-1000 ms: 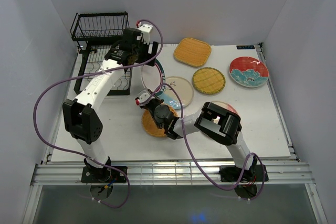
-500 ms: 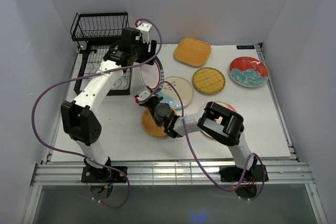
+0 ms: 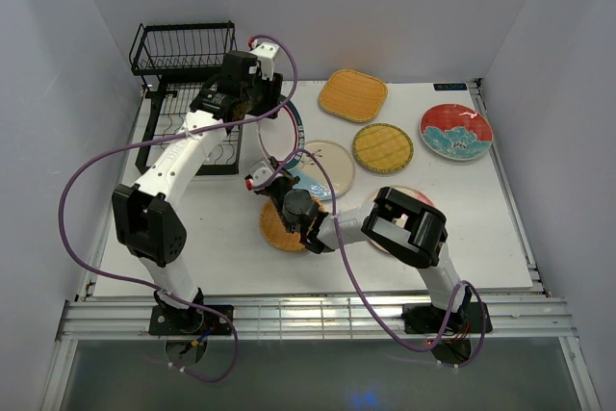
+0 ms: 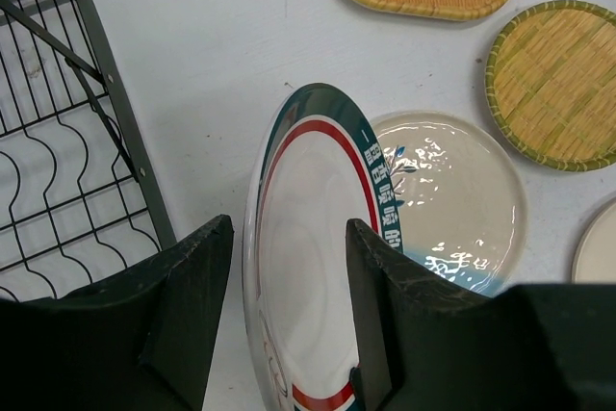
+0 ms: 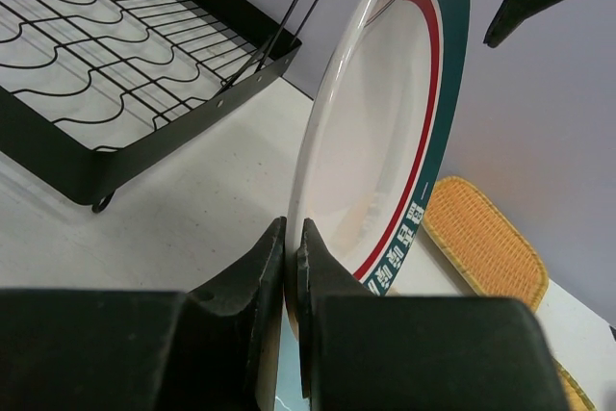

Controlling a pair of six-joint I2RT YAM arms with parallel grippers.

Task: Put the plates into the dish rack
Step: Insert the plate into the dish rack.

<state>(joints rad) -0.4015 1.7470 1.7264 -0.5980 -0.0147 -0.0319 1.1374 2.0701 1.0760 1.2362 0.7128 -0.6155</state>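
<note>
The green-striped white plate (image 3: 280, 138) stands on edge above the table, right of the black wire dish rack (image 3: 181, 49). My right gripper (image 3: 273, 180) is shut on its lower rim (image 5: 385, 122), the fingers (image 5: 260, 267) pinching it. My left gripper (image 3: 260, 108) is open and straddles the plate's top edge (image 4: 308, 257). The right finger (image 4: 385, 324) is against the plate's face and the left finger (image 4: 183, 315) stands apart from it. The rack's lower slotted section (image 4: 58, 170) lies left of the plate, with no plate in the part I see.
On the table lie a rounded-square woven plate (image 3: 353, 94), a round woven plate (image 3: 382, 147), a red-teal floral plate (image 3: 455, 131) and a cream-blue plate (image 3: 330, 163). Another woven plate (image 3: 277, 229) and a cream-pink plate (image 3: 412, 198) lie partly under my right arm. White walls stand close on both sides.
The right gripper has shifted a little and turned the plate more face-on to the top camera. The left gripper has hardly moved and stays over the plate's top rim.
</note>
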